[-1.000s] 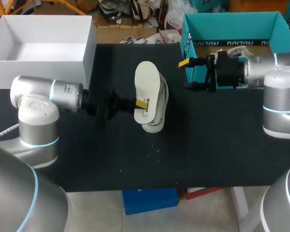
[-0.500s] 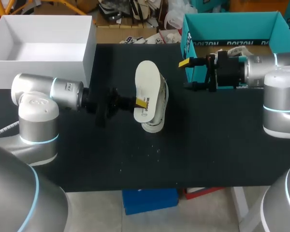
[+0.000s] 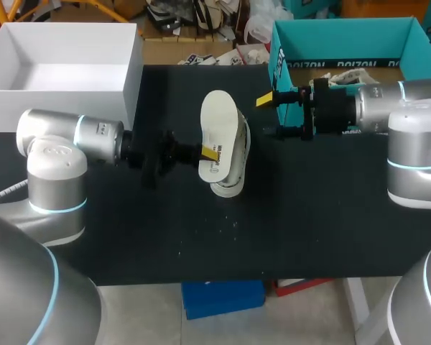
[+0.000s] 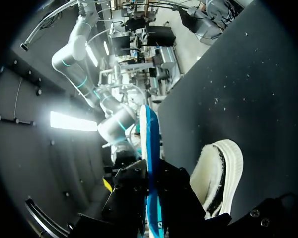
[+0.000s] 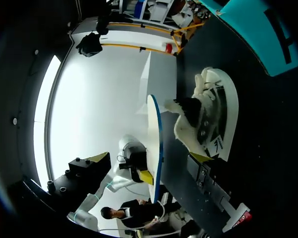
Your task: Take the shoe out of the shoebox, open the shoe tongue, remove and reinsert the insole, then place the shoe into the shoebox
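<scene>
Left hand (image 3: 209, 153) clenched on the insole (image 3: 217, 118), held flat above the shoe (image 3: 228, 185). Shoe lies mid tabletop (image 3: 309, 230). Right hand (image 3: 271, 115) released, empty, fingers spread, near the teal shoebox (image 3: 345, 32).

Soft even light from above covers the black table (image 3: 309, 237) with faint shadows, the white box (image 3: 65, 86) at far left is bright, and white glare floods the right wrist view
</scene>
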Robot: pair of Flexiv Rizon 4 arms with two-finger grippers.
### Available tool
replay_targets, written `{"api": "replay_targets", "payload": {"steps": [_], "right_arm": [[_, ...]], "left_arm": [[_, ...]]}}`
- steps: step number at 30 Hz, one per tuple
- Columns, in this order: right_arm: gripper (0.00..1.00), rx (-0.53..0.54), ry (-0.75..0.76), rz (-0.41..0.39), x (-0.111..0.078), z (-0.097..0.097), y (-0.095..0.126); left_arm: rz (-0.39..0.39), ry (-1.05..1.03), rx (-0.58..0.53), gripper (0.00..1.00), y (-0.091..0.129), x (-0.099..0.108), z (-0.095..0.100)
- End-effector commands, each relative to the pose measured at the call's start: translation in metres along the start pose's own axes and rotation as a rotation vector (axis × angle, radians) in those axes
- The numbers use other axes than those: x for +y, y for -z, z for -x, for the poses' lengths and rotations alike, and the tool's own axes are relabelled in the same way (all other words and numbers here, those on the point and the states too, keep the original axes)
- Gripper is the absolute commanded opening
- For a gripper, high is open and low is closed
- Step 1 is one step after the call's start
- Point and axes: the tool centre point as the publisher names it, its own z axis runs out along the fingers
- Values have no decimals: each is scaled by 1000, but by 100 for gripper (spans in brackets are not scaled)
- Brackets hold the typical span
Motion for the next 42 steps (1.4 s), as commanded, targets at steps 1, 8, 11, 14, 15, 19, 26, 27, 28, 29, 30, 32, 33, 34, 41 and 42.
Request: {"api": "replay_targets", "payload": {"steps": [1, 8, 11, 14, 15, 19, 26, 27, 28, 29, 30, 32, 33, 34, 41, 42], "right_arm": [[100, 2, -2, 6, -3, 4, -16], [100, -10, 1, -16, -5, 5, -43], [100, -18, 9, -27, -5, 4, -55], [100, -22, 13, -40, -4, 4, -66], [100, -23, 15, -46, -4, 4, -69], [93, -28, 17, -56, -3, 6, -78], [73, -25, 3, -70, -5, 14, -85], [69, -25, 1, -70, -5, 15, -85], [62, -27, -3, -72, -6, 16, -85], [60, -28, -4, -72, -6, 16, -85], [60, -28, -4, -73, -6, 17, -85], [55, -30, -8, -75, -6, 18, -85], [51, -30, -9, -75, -6, 19, -85], [49, -32, -10, -75, -5, 20, -85], [40, -41, -9, -75, -1, 22, -80], [38, -41, -8, -75, -1, 22, -80]], "left_arm": [[5, -3, 3, 0, -1, -1, 0], [5, -3, 3, 0, -1, -1, 0], [5, -3, 3, 0, -1, -1, 0], [5, -3, 3, 0, -1, -1, 0], [5, -3, 3, 0, -1, -1, 0], [5, -3, 3, 0, -1, -1, 0], [5, -3, 3, 0, -1, -1, 0], [5, -3, 3, 0, -1, -1, 0], [5, -3, 3, 0, -1, -1, 0], [5, -3, 3, 0, -1, -1, 0], [5, -3, 3, 0, -1, -1, 0], [5, -3, 3, 0, -1, -1, 0], [5, -3, 3, 0, -1, -1, 0], [5, -3, 3, 0, -1, -1, 0], [5, -3, 3, 0, -1, -1, 0], [5, -3, 3, 0, -1, -1, 0]]}}
